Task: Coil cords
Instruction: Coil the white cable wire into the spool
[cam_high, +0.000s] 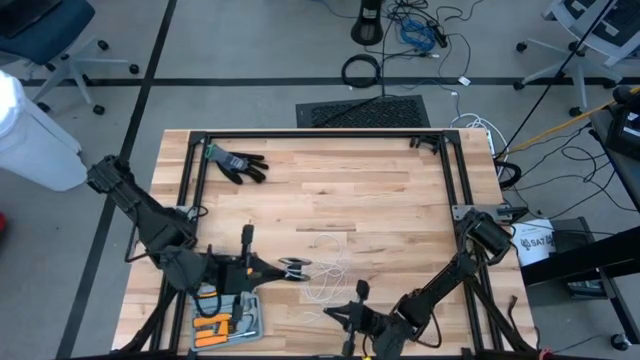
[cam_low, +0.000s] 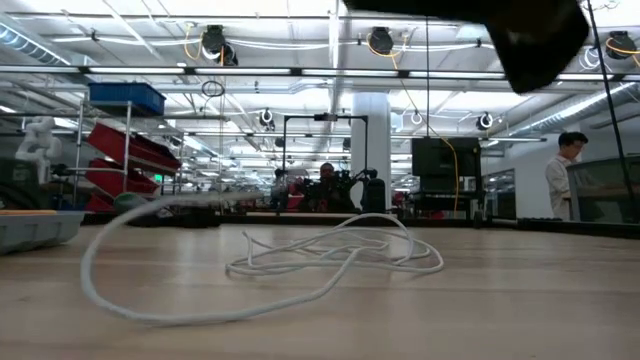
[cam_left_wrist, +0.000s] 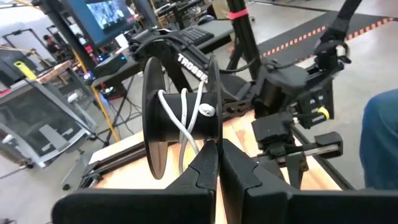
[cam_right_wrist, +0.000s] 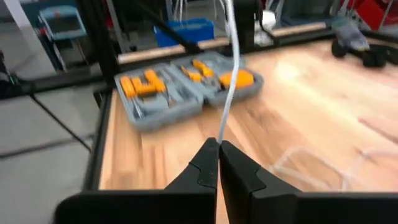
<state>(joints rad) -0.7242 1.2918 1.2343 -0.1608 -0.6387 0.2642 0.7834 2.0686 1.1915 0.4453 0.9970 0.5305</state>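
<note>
A black spool (cam_left_wrist: 180, 118) with two round flanges carries a few turns of white cord (cam_left_wrist: 186, 115). My left gripper (cam_high: 297, 268), near the table's front left, is shut on the spool. The rest of the cord (cam_high: 330, 262) lies in loose loops on the wooden table (cam_high: 400, 200), and the low view shows those loops (cam_low: 330, 250) too. My right gripper (cam_high: 332, 316), at the near edge, is shut on a stretch of cord (cam_right_wrist: 227, 93). My left gripper pinches the rim of one spool flange (cam_left_wrist: 212, 134) between its two fingers, coming in about level from the table's left. The spool stands on edge beyond the fingertips, clear of the table. My right gripper pinches the white cord (cam_right_wrist: 220, 138) between its fingertips, roughly level and pointing toward the table's left. From the fingers the cord runs off in a nearly straight line, up toward the spool.
A grey tool case (cam_high: 225, 320) with orange tools lies open at the front left corner, close to my left arm. A black glove (cam_high: 238, 163) lies at the far left. A black frame (cam_high: 320, 135) borders the table's far and side edges.
</note>
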